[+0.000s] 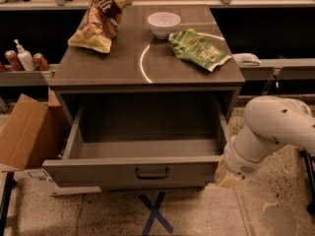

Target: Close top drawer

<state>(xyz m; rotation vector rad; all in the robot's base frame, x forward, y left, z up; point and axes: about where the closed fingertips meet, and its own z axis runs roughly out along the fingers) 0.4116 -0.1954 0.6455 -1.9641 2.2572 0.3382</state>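
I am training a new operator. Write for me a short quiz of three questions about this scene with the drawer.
1. True or false: the top drawer is fully shut.
2. Where is the gripper? A: beside the right end of the drawer front. B: inside the drawer. C: high above the drawer.
3. What colour is the bag lying right of the white bowl?
Key: 1 false; 2 A; 3 green.

My one camera, high and in front, looking steeply down.
It faces the top drawer (98, 173) at close range, just left of the gripper (228, 174), low at right.
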